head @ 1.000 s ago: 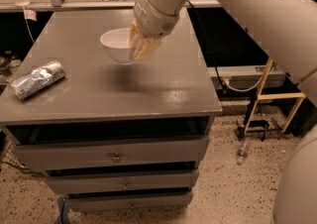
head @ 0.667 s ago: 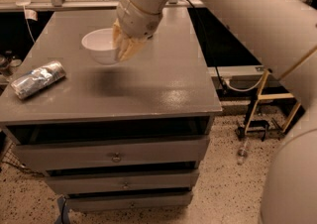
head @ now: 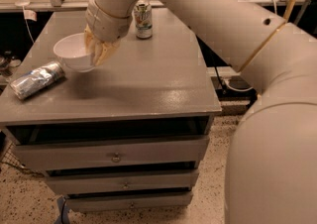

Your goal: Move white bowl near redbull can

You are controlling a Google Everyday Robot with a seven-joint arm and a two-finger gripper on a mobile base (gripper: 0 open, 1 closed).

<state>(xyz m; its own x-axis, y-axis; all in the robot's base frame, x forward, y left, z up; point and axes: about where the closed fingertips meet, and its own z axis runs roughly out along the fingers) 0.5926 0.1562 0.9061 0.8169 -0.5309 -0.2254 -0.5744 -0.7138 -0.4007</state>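
my jaws are clamped on the rim of the white bowl, holding it just beside the redbull can on the table, so mostly done I think, just need to set it down

I seem to be in a lab or workshop: a grey drawer cabinet stands on a speckled floor, with cables behind. My gripper clasps the white bowl at the cabinet's left side.
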